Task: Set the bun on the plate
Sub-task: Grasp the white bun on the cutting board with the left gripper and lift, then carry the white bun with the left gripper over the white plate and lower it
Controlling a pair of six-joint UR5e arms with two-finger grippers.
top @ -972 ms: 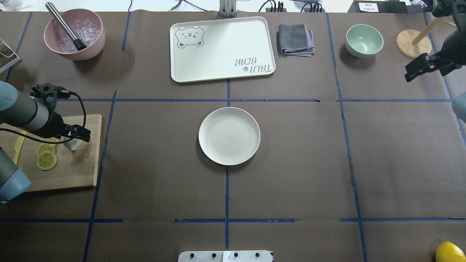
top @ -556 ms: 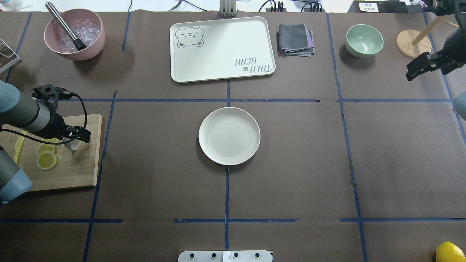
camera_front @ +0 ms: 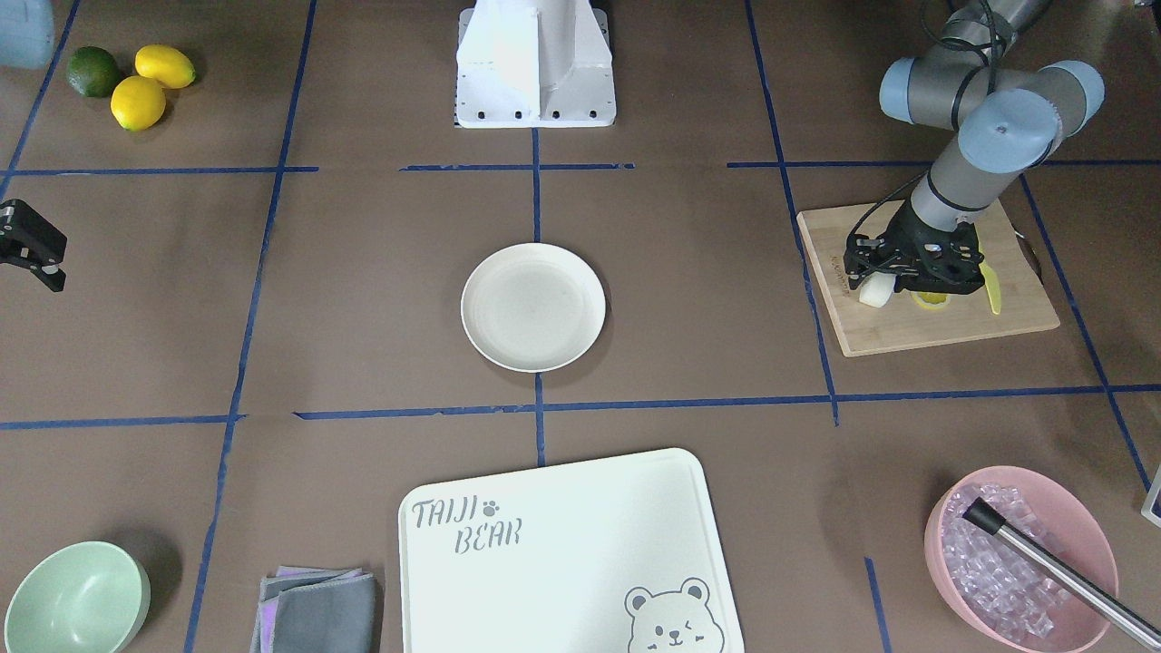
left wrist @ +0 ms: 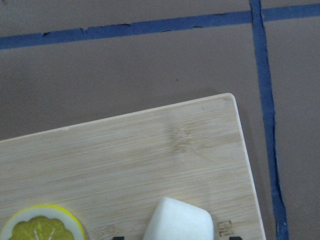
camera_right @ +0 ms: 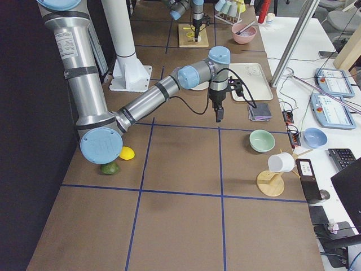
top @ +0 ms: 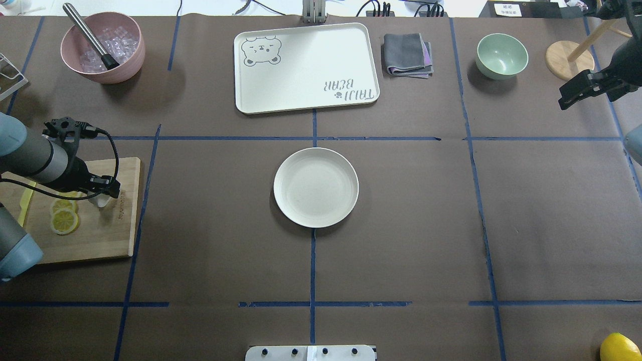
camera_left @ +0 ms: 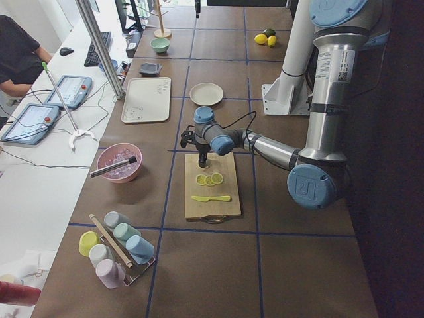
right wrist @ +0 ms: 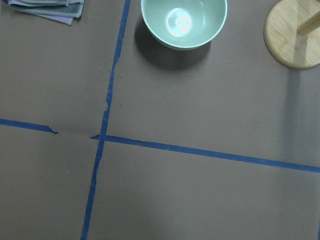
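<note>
While left fingers point(top: 111, 186) straddle the bun point(left wrist: 177, 220), apart, bun mostly hidden beneath, right fingers point(top: 569, 99) too dark to tell.

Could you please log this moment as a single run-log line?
stage: grasp approach | left gripper: open around bun on cutting board | right gripper: near green bowl | plate: empty
</note>
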